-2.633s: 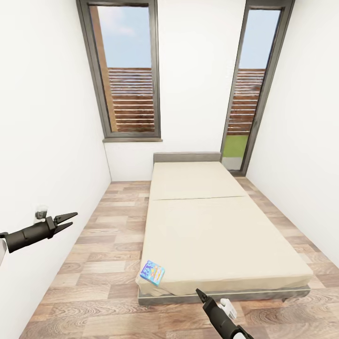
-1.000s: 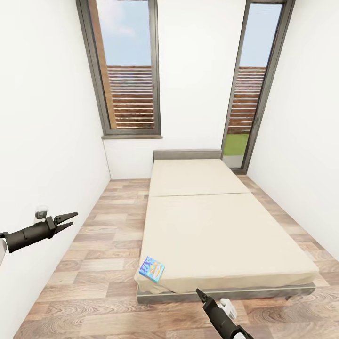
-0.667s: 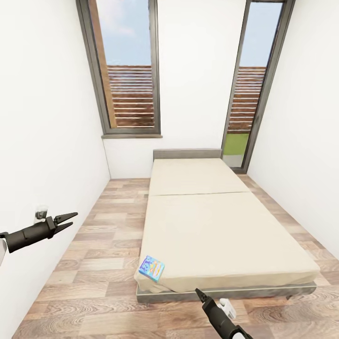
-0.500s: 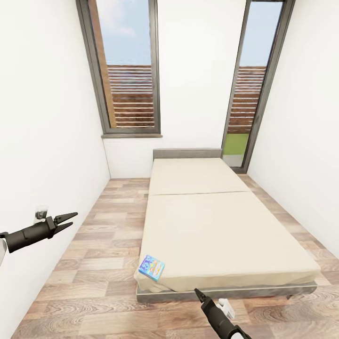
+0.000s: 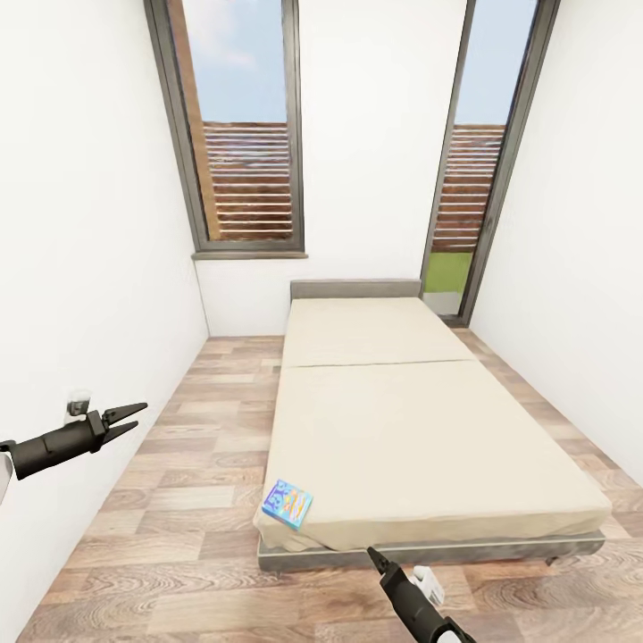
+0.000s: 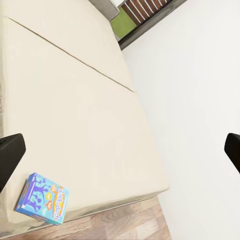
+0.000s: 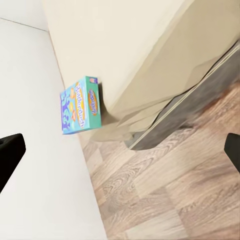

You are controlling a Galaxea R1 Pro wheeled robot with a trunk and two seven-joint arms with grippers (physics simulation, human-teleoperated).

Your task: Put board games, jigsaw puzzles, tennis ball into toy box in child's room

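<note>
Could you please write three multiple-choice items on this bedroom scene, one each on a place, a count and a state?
1. Where on the bed does the blue board game lie?
A. by the headboard
B. at the near corner of the foot end
C. in the mattress middle

2. How many board games lie on the bed?
A. one
B. two
C. three

3. How are the left gripper fingers?
A. shut on the game
B. shut, empty
C. spread, empty

Answers: 1 B, the game sits at the mattress corner nearest the robot. 2 A, the rest of the mattress is bare. 3 C, the fingers fork apart in the head view with nothing between them.
</note>
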